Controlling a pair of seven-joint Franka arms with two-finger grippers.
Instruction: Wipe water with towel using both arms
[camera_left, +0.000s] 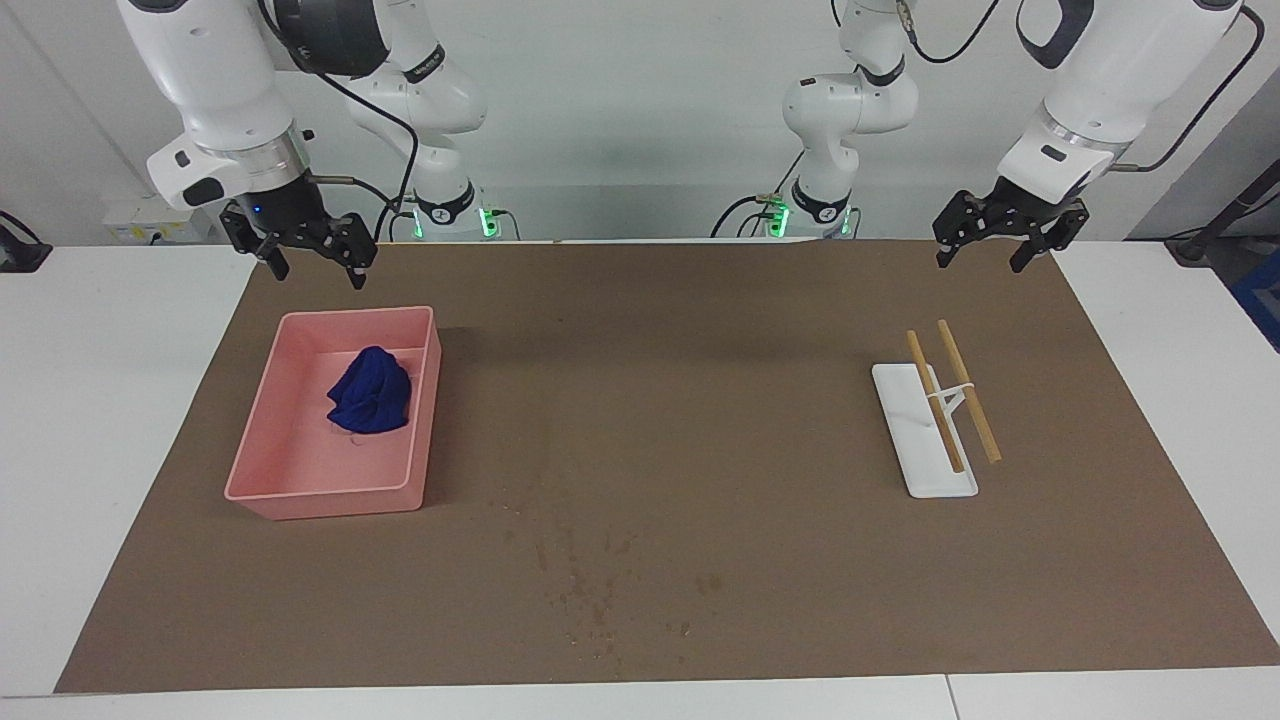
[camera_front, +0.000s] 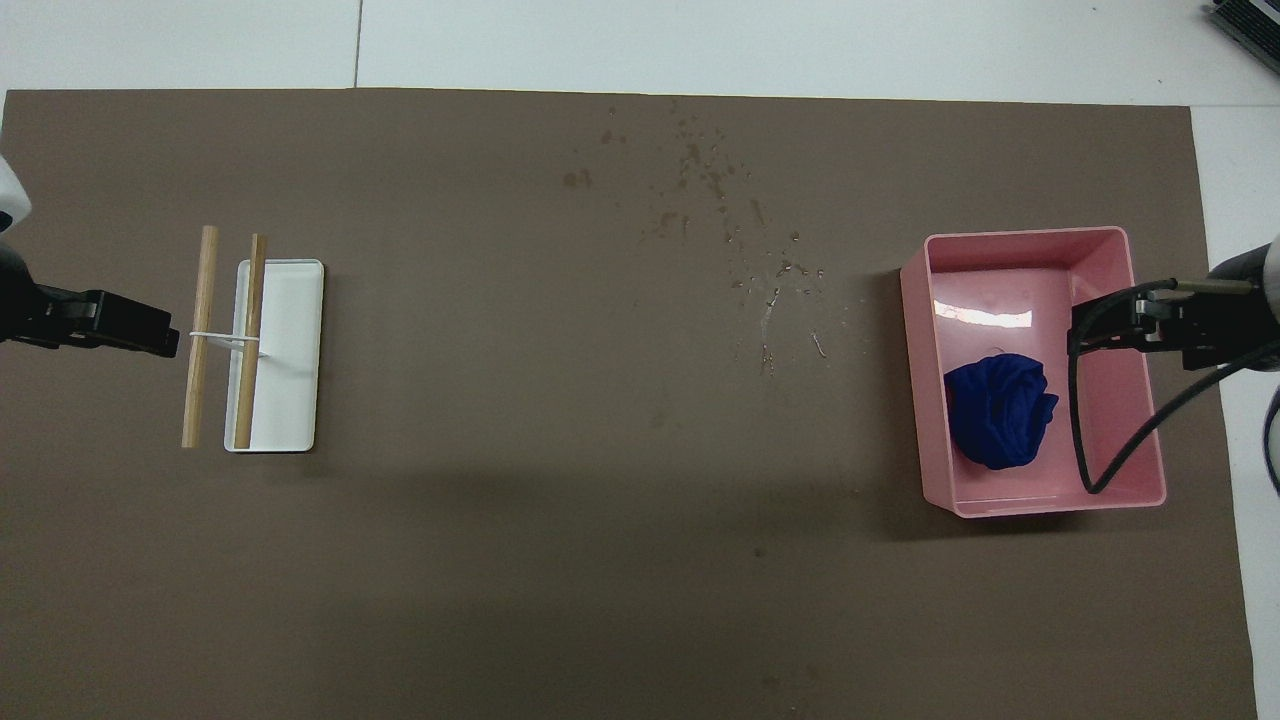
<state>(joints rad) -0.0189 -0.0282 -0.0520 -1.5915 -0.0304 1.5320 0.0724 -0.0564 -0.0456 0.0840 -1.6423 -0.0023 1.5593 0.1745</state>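
Observation:
The dark blue towel (camera_left: 370, 392) lies bunched up in the pink bin (camera_left: 330, 492) toward the right arm's end of the table; it also shows in the overhead view (camera_front: 1000, 410). Water drops (camera_left: 590, 590) are scattered on the brown mat, farther from the robots than the bin, near the table's middle (camera_front: 760, 270). My right gripper (camera_left: 315, 265) hangs open and empty in the air over the bin's edge (camera_front: 1085, 335). My left gripper (camera_left: 983, 258) hangs open and empty over the mat beside the rod rack (camera_front: 165, 335).
A white base with two wooden rods (camera_front: 250, 345) on a wire stand (camera_left: 940, 415) sits toward the left arm's end. The brown mat (camera_left: 700, 400) covers most of the white table.

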